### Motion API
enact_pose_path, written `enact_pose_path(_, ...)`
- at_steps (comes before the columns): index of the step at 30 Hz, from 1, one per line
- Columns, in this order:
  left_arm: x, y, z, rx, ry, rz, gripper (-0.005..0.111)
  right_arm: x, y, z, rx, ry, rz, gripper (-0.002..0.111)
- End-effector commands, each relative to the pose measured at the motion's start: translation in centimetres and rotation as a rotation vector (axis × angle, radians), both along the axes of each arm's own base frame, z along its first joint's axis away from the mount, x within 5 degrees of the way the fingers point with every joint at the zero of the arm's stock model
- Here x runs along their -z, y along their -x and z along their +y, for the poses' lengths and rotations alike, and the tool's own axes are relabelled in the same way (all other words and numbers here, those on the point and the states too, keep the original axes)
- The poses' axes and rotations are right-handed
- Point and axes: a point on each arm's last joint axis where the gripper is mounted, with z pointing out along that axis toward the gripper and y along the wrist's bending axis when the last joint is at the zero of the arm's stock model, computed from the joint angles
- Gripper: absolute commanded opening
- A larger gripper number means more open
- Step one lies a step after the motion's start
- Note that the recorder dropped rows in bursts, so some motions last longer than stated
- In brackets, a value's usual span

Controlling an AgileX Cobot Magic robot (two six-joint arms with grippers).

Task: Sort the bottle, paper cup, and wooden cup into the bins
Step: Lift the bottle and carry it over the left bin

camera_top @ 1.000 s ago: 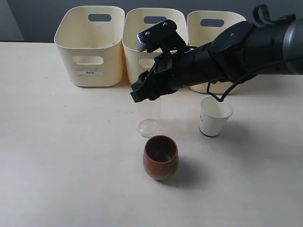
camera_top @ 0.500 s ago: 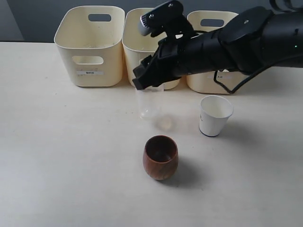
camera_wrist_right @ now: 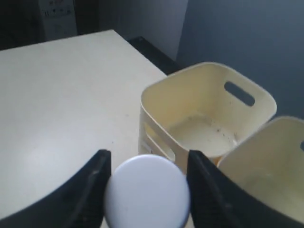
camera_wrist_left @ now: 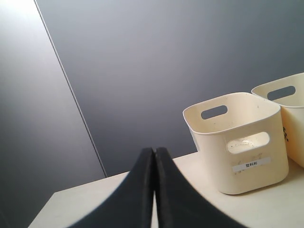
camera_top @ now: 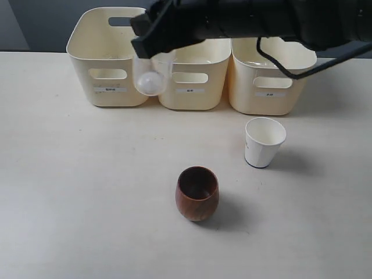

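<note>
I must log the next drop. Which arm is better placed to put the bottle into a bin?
The right. Its jaws hold the bottle in the air near the leftmost bin. The left gripper is shut, empty, and absent from the exterior view.

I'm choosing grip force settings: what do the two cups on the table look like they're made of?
The rounded dark reddish-brown wooden cup looks like smooth-finished wood, with faint grain showing. The small white tapered paper cup looks like matte paper, thin-walled with a rolled rim, probably easy to crush.
</note>
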Motion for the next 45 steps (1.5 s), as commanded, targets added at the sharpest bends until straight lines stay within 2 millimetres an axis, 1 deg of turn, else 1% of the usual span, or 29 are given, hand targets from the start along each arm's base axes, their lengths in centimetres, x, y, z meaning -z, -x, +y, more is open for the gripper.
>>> enact_pose_path(1, 0.0, 0.0, 0.0, 0.003, 0.002, -0.006, 0.000, -2.9, 0.8, 1.6, 0.003, -0.035, -0.130, 0.000)
enact_pose_path(5, 0.0, 0.0, 0.0, 0.003, 0.002, -0.006, 0.000, -4.5, 1.4, 2.6, 0.026, -0.040, -0.241, 0.000)
enact_pose_path(7, 0.0, 0.0, 0.0, 0.003, 0.002, -0.006, 0.000, -4.8, 1.3, 3.1, 0.035, -0.039, -0.276, 0.000)
enact_pose_path(9, 0.0, 0.0, 0.0, 0.003, 0.002, -0.006, 0.000, -5.0, 1.0, 3.7, 0.033, -0.043, -0.287, 0.000)
enact_pose_path(12, 0.0, 0.0, 0.0, 0.003, 0.002, -0.006, 0.000, -4.9, 0.0, 4.8, 0.045, -0.044, -0.304, 0.000)
enact_pose_path(18, 0.0, 0.0, 0.0, 0.003, 0.002, -0.006, 0.000, -3.0, -2.7, 7.3, 0.050, 0.011, -0.349, 0.000)
enact_pose_path(24, 0.0, 0.0, 0.0, 0.003, 0.002, -0.006, 0.000, -1.4, -5.6, 9.4, 0.107, 0.020, -0.396, 0.000)
enact_pose_path(27, 0.0, 0.0, 0.0, 0.003, 0.002, -0.006, 0.000, -0.2, -6.8, 10.5, 0.115, 0.023, -0.397, 0.000)
enact_pose_path(30, 0.0, 0.0, 0.0, 0.003, 0.002, -0.006, 0.000, 1.4, -7.9, 11.4, 0.131, 0.049, -0.422, 0.000)
enact_pose_path(35, 0.0, 0.0, 0.0, 0.003, 0.002, -0.006, 0.000, 4.0, -10.0, 11.6, 0.170, 0.066, -0.394, 0.000)
enact_pose_path(39, 0.0, 0.0, 0.0, 0.003, 0.002, -0.006, 0.000, 5.7, -11.4, 10.9, 0.218, 0.049, -0.317, 0.000)
enact_pose_path(42, 0.0, 0.0, 0.0, 0.003, 0.002, -0.006, 0.000, 6.7, -11.7, 10.8, 0.212, 0.061, -0.288, 0.000)
enact_pose_path(45, 0.0, 0.0, 0.0, 0.003, 0.002, -0.006, 0.000, 7.1, -11.9, 10.7, 0.219, 0.042, -0.243, 0.000)
